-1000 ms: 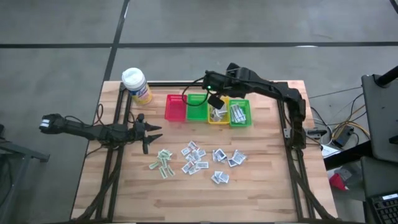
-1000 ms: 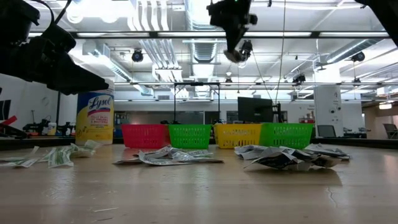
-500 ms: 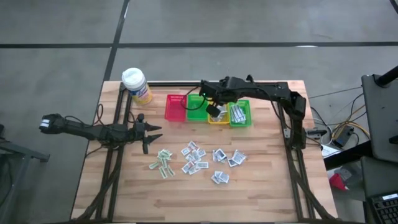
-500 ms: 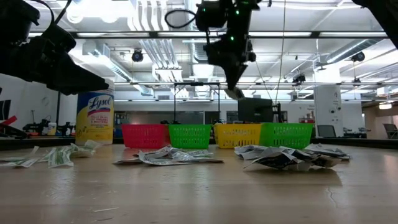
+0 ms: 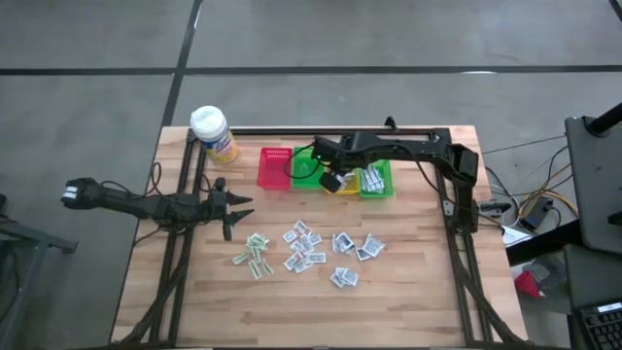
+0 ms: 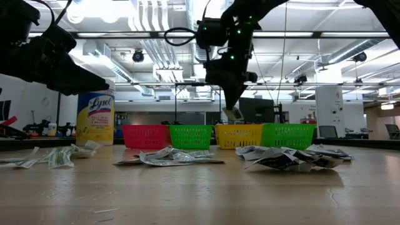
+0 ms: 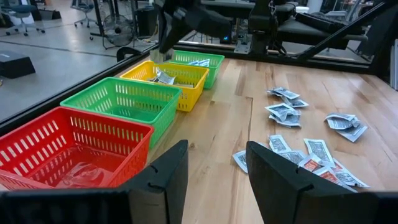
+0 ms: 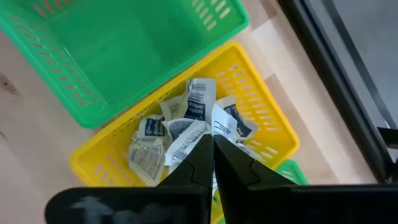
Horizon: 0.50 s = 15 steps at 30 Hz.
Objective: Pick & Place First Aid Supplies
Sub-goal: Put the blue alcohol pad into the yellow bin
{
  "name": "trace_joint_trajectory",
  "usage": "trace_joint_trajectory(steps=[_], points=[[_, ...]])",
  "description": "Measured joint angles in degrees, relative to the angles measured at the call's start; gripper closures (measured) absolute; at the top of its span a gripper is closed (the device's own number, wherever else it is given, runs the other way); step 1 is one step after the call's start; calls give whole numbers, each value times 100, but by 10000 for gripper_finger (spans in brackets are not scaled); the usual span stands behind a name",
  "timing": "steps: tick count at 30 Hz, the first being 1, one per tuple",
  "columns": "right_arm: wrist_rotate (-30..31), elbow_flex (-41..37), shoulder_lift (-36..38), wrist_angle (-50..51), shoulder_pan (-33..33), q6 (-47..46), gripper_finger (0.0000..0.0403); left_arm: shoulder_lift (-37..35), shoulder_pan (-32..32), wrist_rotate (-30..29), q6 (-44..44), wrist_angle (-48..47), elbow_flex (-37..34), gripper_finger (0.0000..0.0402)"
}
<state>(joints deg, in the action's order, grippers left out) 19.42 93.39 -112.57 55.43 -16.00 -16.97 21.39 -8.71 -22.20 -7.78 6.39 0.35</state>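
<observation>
I see a light wooden table; along its far edge stand a yellow bottle and four baskets, red, green, yellow, green; small paper packets lie scattered near the middle.

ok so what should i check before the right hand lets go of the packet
1. Right hand above the yellow basket: ok.
2. Packet pinched in the shut right hand: ok.
3. Room in the yellow basket: ok, a few packets inside, not full.
4. Drop height: ok, the packet hangs just above the rim in the low view.
5. Left hand out of the way: ok, open, at the table's left side.
6. Loose packets for the next pick: ok, scattered mid-table.
</observation>
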Motion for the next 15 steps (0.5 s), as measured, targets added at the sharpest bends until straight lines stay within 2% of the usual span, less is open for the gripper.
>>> trace_joint_trajectory(steps=[15], points=[[3,-398,-4,-509,-18,147,394,0,0,0,1,0,-1,243]])
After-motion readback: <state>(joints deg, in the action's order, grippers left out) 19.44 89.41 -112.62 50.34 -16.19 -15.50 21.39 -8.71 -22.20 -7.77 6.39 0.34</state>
